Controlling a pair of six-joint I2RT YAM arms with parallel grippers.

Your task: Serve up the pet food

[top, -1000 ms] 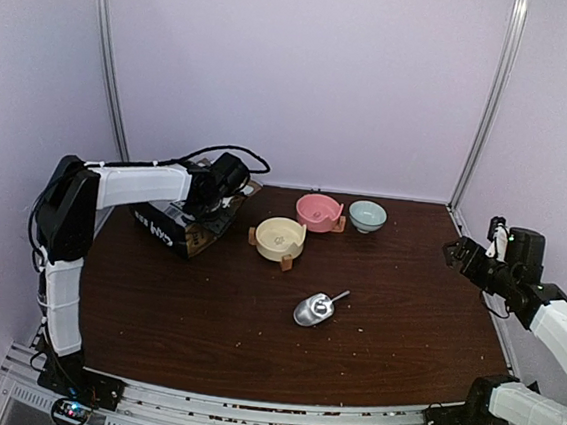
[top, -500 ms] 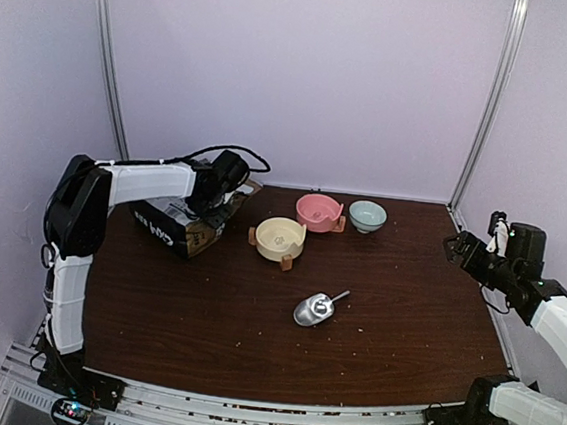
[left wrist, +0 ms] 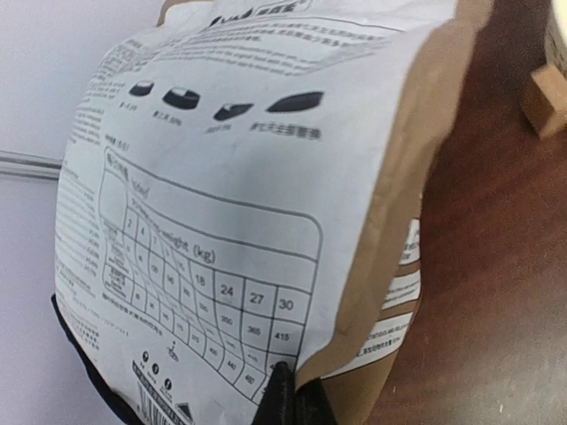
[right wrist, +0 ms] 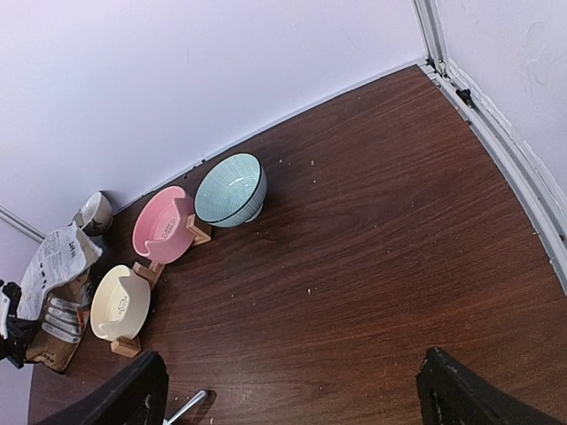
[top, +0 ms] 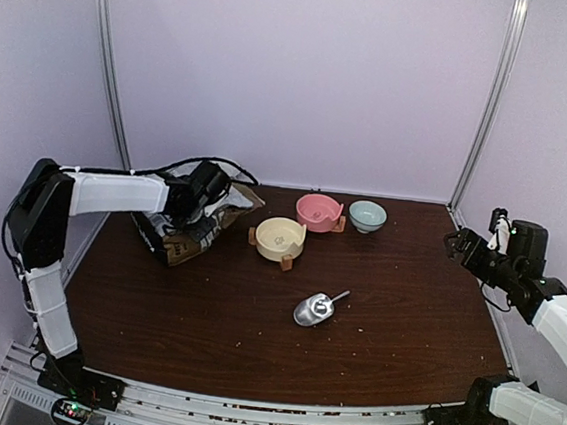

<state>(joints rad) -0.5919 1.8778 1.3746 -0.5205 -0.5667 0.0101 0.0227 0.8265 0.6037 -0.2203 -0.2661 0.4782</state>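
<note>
Your left gripper [left wrist: 288,396] is pinched tight on the lower edge of the bag [left wrist: 221,177], with the dark fingertips meeting on the paper. The white panel facing the wrist camera carries a feeding chart headed "weight (kg)". Its columns read 18, 24, 27 and 30, with 365 and 415 beneath. Above the chart sit four small bowl pictures, and the fine print around them is too small to read.

A second ago those jaws stood apart. Since then they have closed, the arm's elbow has swung out toward 9 o'clock, and the bag has slid a little the same way.

From above, the bag lies at 10 o'clock on the table [top: 250,350]. A cream bowl [top: 280,238], a pink bowl [top: 319,211] and a blue-green bowl [top: 367,216] are at 12 o'clock. The scoop [top: 314,308] rests near the middle, its handle pointing to 2 o'clock.

Of the pet food [right wrist: 312,163] you see only loose specks scattered on the wood, one near the blue-green bowl. They are too small to tell any long axis or heading.

Your right gripper [right wrist: 292,398] hangs at 3 o'clock, spread wide and holding nothing.
</note>
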